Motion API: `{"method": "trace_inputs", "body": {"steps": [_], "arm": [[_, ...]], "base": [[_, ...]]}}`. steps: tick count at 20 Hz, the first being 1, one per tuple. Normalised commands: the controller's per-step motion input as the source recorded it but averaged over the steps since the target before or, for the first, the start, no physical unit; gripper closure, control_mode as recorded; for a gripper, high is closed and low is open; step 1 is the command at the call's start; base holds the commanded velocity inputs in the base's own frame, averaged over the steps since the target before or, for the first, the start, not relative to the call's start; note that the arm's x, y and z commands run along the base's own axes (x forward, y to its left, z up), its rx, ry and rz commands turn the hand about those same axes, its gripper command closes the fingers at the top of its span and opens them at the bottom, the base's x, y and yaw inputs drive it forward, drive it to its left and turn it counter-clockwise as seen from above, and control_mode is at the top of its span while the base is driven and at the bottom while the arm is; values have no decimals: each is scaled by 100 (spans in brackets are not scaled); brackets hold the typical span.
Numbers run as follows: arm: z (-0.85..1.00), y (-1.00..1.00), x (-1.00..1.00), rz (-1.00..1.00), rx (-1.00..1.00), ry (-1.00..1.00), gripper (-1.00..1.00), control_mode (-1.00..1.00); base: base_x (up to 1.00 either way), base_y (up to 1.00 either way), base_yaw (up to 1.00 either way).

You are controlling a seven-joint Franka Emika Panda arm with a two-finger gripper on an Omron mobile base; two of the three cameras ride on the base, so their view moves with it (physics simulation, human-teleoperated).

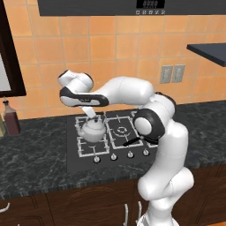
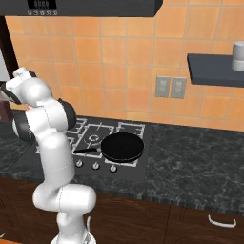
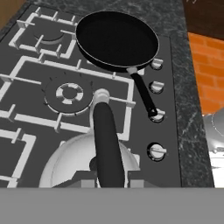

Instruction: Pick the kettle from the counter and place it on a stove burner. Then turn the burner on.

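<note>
The silvery-white kettle (image 1: 93,130) hangs low over the front-left stove burner (image 1: 90,148) of the black cooktop; whether it rests on the grate I cannot tell. My gripper (image 1: 92,115) comes down from above and is shut on the kettle's arched handle. In the hand view the dark handle runs up the middle between my fingertips (image 3: 83,178), with the gripper (image 3: 109,179) closed around it and the kettle (image 3: 70,162) body below. The dark marbled counter (image 1: 35,154) stretches left of the stove.
A black frying pan (image 2: 123,146) sits on the right burner, its handle pointing at the knobs (image 3: 156,151). The ringed middle burner (image 3: 69,92) is bare. A dark brown bottle (image 1: 11,117) stands at the counter's far left. A shelf (image 2: 214,69) hangs at the right.
</note>
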Motion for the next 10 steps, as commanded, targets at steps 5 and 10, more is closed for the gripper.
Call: {"method": "trace_inputs", "body": {"steps": [5, 10], "arm": [[-10, 1, 0, -2, -13, 0, 100, -100], [-17, 6, 0, -1, -7, 0, 100, -100]], "base": [[0, 0, 0], [0, 0, 0]]}}
